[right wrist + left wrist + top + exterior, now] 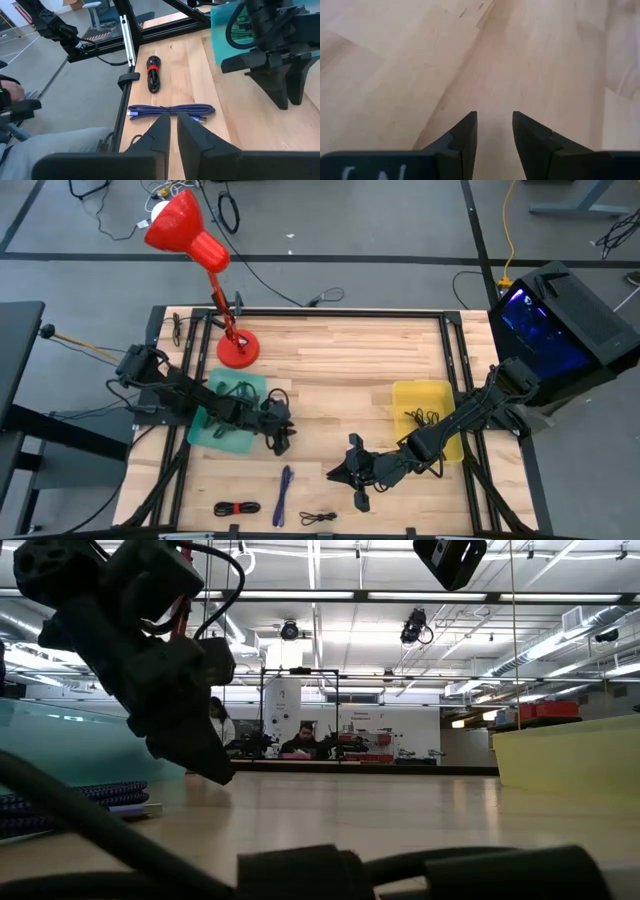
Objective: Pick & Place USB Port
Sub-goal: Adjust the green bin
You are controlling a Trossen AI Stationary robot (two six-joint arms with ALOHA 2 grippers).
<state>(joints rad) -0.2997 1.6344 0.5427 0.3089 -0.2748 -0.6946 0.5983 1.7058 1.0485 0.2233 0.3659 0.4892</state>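
That purple cable [171, 110] looks light and floppy, so grab the bundle's middle; right gripper [173, 125] hovers nearly closed and empty, left gripper [495, 131] partly apart, also empty.

No words, labels or numbers can be read here except 'Equipment' on the back wall. White marks on the left gripper [494, 145] housing are cut off and cannot be made out.

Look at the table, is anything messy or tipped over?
Nothing looks tipped or broken. The red lamp leans on its bent neck, but its base sits flat. A purple cable and two black cable bundles lie loose on the wooden table, outside the green bin and yellow bin.
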